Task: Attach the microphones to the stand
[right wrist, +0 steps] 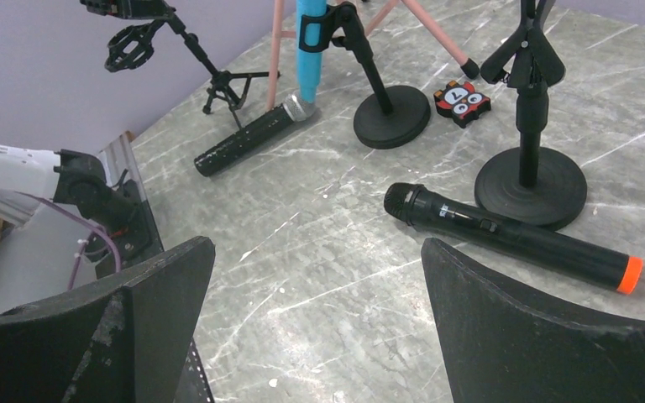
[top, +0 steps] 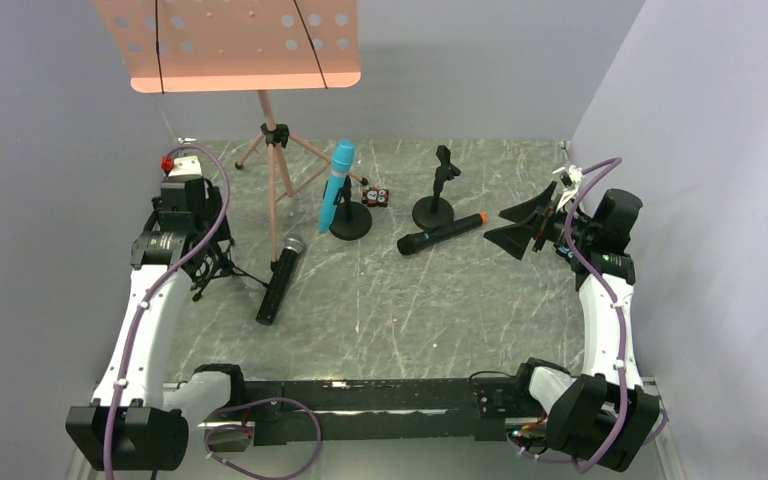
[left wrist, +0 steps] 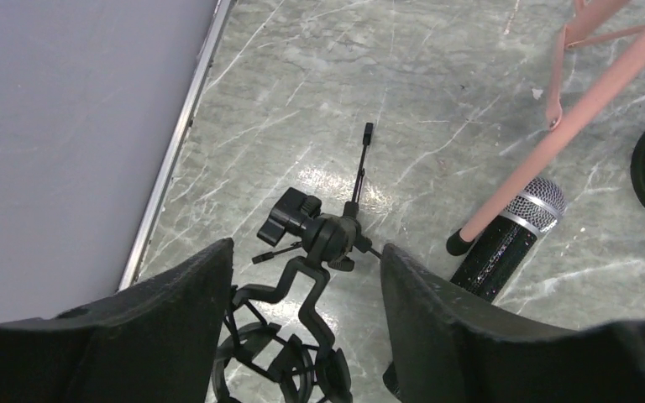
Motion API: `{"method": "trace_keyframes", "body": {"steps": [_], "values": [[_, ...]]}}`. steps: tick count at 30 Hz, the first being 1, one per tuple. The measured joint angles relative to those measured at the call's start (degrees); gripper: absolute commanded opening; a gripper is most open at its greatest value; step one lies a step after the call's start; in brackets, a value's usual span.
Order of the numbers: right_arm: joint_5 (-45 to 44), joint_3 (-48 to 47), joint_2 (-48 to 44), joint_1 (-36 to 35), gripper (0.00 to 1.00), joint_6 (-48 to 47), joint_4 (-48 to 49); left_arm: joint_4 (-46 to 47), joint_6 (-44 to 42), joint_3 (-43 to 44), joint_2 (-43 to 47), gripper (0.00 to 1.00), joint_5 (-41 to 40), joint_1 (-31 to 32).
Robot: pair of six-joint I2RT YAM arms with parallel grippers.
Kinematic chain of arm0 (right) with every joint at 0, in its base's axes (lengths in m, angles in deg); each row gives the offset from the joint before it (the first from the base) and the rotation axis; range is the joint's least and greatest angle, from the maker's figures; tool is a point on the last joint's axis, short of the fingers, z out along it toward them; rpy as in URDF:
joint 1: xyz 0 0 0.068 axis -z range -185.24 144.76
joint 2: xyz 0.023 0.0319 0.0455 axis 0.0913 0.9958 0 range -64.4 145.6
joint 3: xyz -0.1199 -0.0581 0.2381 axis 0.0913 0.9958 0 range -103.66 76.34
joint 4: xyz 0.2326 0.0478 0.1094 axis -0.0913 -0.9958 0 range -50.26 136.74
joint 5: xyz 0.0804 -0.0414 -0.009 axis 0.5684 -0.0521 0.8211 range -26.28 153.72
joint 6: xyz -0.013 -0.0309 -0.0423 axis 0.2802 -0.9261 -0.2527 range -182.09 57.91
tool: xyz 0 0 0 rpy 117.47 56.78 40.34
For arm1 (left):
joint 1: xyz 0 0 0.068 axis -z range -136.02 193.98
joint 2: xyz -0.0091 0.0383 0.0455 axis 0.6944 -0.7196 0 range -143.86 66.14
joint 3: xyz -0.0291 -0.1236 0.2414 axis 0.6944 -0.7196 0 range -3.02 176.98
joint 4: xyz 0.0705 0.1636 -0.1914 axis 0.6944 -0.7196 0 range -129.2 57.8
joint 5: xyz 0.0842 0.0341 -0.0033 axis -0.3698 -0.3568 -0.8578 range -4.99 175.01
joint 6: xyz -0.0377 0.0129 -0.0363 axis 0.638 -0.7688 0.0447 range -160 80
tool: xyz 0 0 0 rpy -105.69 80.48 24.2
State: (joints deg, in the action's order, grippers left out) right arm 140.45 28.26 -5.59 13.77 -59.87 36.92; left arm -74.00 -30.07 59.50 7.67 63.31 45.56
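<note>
The left gripper (left wrist: 304, 252) stood with its jaws wide apart and nothing between its pads, hanging over the left side of the table (top: 380, 320). Directly below it, seen through the gap in the left wrist view, was a small black tripod stand (left wrist: 323, 239) with a clip head and a thin rod pointing away from the camera. Whether the fingers touched that stand could not be told, though they appeared to be above it. The right gripper (top: 522, 226) was likewise wide open and empty, held above the right side of the table with its fingers pointed toward the middle. Nearest to it lay the black microphone with the orange end (right wrist: 512, 238), flat on the table, its orange end toward the right gripper and its body just beside, perhaps touching, the round base of an empty desk stand (right wrist: 527, 172). Further left, the blue microphone (top: 337, 185) sat tilted, head up, in the clip of a second round-based stand (top: 350, 225). The black microphone with the silver mesh head (top: 279, 280) lay flat near the left arm, in no holder, its head close to a foot of the pink music stand (top: 275, 170). A small red and black object (top: 376, 197) lay between the two round bases.
</note>
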Motion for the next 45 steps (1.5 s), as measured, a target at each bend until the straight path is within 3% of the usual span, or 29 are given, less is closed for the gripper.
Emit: {"method": "trace_keyframes", "body": {"steps": [7,20,27,31,35,40,45], "values": [[0.0,0.0,0.02,-0.04,1.0,-0.17,-0.02,-0.61,-1.01,0.44,-2.27,0.49,1.16,-1.25],[-0.11,0.0,0.13,-0.09,1.0,-0.55,-0.22,-1.99,-2.93,0.44,-3.72,0.53,2.4,-1.4],[-0.24,0.0,0.26,-0.31,1.0,-0.55,-0.24,-1.77,-6.47,0.44,-3.91,0.4,3.98,-2.16],[-0.24,0.0,0.28,-0.35,1.0,-0.57,-0.24,-2.14,-7.67,0.61,-4.04,0.26,5.2,-2.71],[-0.24,0.0,0.28,-0.35,1.0,-0.57,-0.26,-2.08,-8.9,1.29,-4.87,0.27,5.79,-2.67],[-0.24,0.0,0.31,-0.35,1.0,-0.57,-0.26,-2.14,-9.16,1.46,-5.11,0.39,6.25,-2.64],[-0.26,0.0,0.39,-0.35,1.0,-0.57,-0.35,-2.05,-9.33,1.49,-5.42,0.36,6.99,-2.69]]}}
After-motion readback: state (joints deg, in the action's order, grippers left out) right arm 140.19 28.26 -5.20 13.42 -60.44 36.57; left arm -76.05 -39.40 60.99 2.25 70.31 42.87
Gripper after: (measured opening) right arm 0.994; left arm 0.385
